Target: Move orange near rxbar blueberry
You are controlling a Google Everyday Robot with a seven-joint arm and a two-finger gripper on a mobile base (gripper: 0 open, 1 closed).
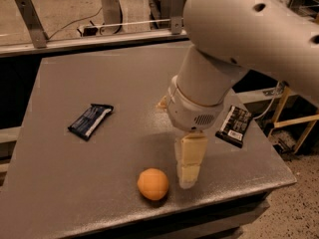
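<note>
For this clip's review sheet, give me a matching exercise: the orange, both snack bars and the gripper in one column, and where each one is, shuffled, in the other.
1. orange
2. rxbar blueberry
3. black-wrapper bar
4. gripper

A. by the picture-right edge of the table
B. pointing down, just picture-right of the orange
C. near the front edge, around the middle
D. on the picture-left part of the table

Pairs: 1-C, 2-D, 3-A, 4-B
</note>
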